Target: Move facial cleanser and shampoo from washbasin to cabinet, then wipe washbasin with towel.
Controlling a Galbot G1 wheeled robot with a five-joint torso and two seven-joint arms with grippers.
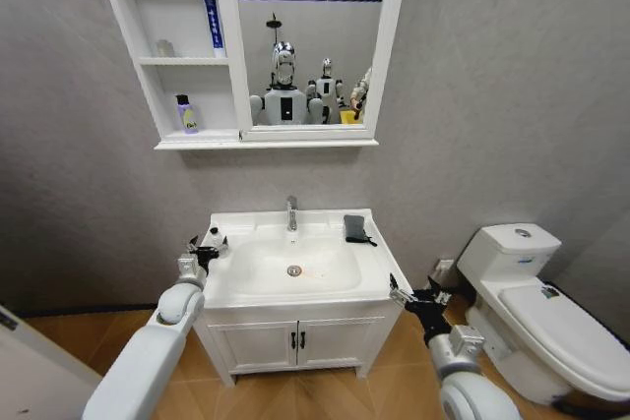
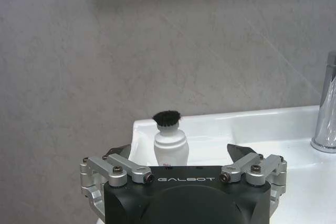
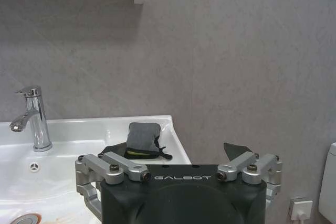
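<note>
On the cabinet [image 1: 167,61] shelves a blue tube [image 1: 211,15] and a small purple-and-yellow bottle [image 1: 186,115] already stand. One small white brush with dark bristles [image 2: 169,139] is on the washbasin's [image 1: 295,287] back left corner, and the towel [image 1: 356,228] lies untouched at its back right. The left gripper [image 2: 179,153], spread wide, faces that brush just beyond its tips. Low beside the basin's front right corner, the right gripper [image 1: 402,291] hangs released.
</note>
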